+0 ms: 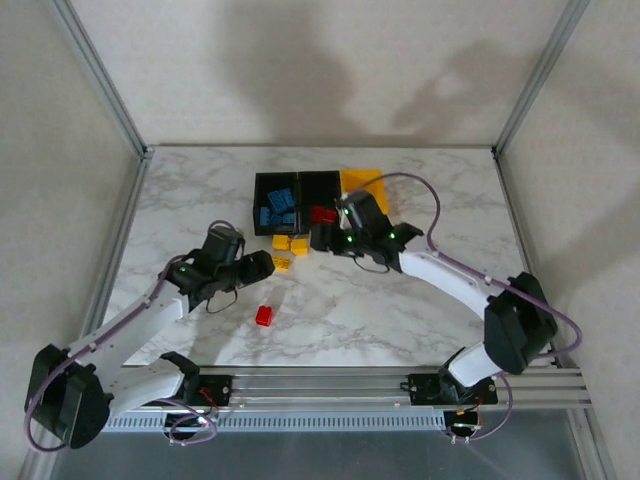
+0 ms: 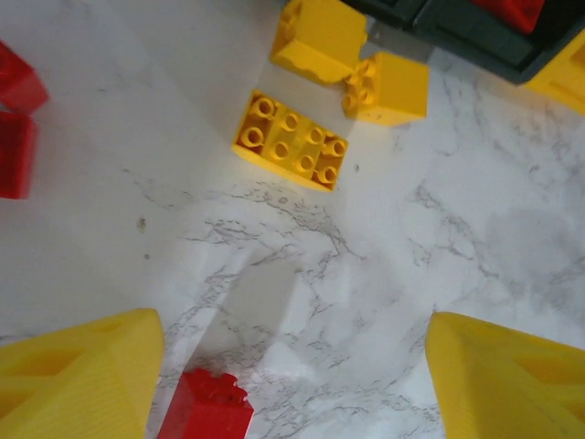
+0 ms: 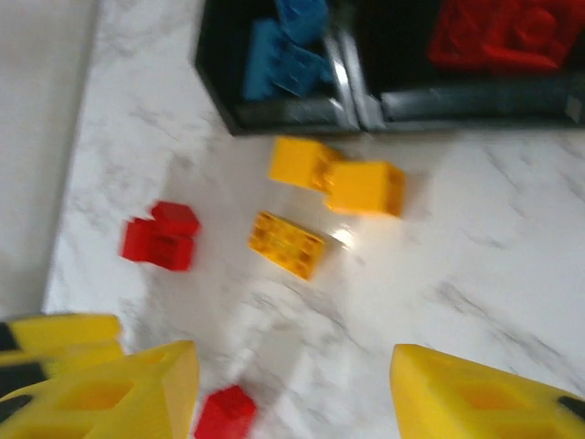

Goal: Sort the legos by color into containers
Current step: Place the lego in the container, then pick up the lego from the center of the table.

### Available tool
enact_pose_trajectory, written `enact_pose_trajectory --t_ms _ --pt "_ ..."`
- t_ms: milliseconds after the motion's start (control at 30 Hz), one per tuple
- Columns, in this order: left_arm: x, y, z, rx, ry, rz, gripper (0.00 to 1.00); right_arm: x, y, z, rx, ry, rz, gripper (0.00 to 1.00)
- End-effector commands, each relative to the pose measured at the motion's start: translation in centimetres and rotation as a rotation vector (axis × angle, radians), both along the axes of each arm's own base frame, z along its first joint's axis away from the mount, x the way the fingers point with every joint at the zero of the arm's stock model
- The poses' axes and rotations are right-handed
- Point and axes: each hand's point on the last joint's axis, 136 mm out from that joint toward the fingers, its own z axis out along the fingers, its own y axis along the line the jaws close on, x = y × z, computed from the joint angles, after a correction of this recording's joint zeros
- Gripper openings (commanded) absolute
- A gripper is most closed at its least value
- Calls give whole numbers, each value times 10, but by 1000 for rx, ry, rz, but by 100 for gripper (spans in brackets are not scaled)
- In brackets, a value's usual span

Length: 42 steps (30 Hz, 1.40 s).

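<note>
Nearest to us, a lone red lego [image 1: 264, 315] lies on the marble table [image 1: 420, 300], in from the near edge and a little left of the middle. Just beyond it hangs the left gripper [image 1: 258, 266], its jaws spread wide with nothing between them. In its wrist view a red brick [image 2: 208, 407] lies close beside one yellow finger [image 2: 82, 375]; we cannot tell whether they touch. Further on lie three yellow legos: a flat one [image 2: 291, 140], studs up and apart from the rest, and two blocks [image 2: 388, 89] touching each other just before the bins. The right gripper [image 1: 322, 238] hovers to the right of these, its jaws likewise spread and empty. In its wrist view a pair of red legos [image 3: 163, 238] lie touching, left of the yellow ones. Toward the far edge three bins stand side by side: a black bin [image 1: 258, 205] holding blue legos [image 1: 278, 208], a second black bin [image 1: 318, 188] holding red legos [image 1: 323, 214], and a yellow bin [image 1: 362, 183] at the right end, partly hidden by the right arm.
</note>
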Motion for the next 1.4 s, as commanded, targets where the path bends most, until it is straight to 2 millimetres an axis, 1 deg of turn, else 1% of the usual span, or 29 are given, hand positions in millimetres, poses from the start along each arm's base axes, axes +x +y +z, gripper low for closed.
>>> enact_pose_trajectory --t_ms 0,100,167,200,233,367,433,467,567,733,800,900,1100,1200,1267,1367 --pt "12 -4 3 79 -27 -22 81 -12 -23 -6 -21 -48 -23 59" --pt "21 -8 -8 158 -7 -59 88 -25 -43 -13 -36 -44 -58 59" --pt "26 -11 -19 216 22 -97 91 -32 -57 -17 -43 -39 -83 60" --pt "28 -14 -24 238 36 -116 97 -35 -62 -17 -38 -38 -95 61" --pt "31 -17 -28 261 43 -138 99 -39 -68 -19 -34 -35 -102 61" --pt "45 -24 -41 341 63 -188 99 -54 -86 -23 -19 -32 -133 62" --pt "51 -27 -47 362 72 -203 98 -61 -93 -25 -13 -29 -142 62" --pt "55 -29 -51 374 82 -215 98 -59 -102 -27 -14 -26 -173 62" --pt "62 -33 -65 415 117 -241 97 -64 -114 -32 -22 -18 -203 61" --pt "72 -37 -82 456 158 -269 96 -64 -123 -34 -32 -17 -225 61" --pt "75 -37 -85 472 165 -271 96 -63 -125 -35 -36 -16 -230 61" --pt "77 -35 -91 499 180 -272 93 -61 -126 -35 -32 -18 -235 61" --pt "78 -36 -99 507 200 -282 84 -58 -129 -35 -32 -16 -239 60" --pt "76 -36 -100 506 204 -285 77 -57 -131 -34 -33 -18 -247 60" --pt "75 -36 -99 502 205 -285 69 -57 -133 -34 -31 -19 -253 59" --pt "73 -35 -94 494 200 -282 61 -56 -133 -35 -27 -18 -251 59"
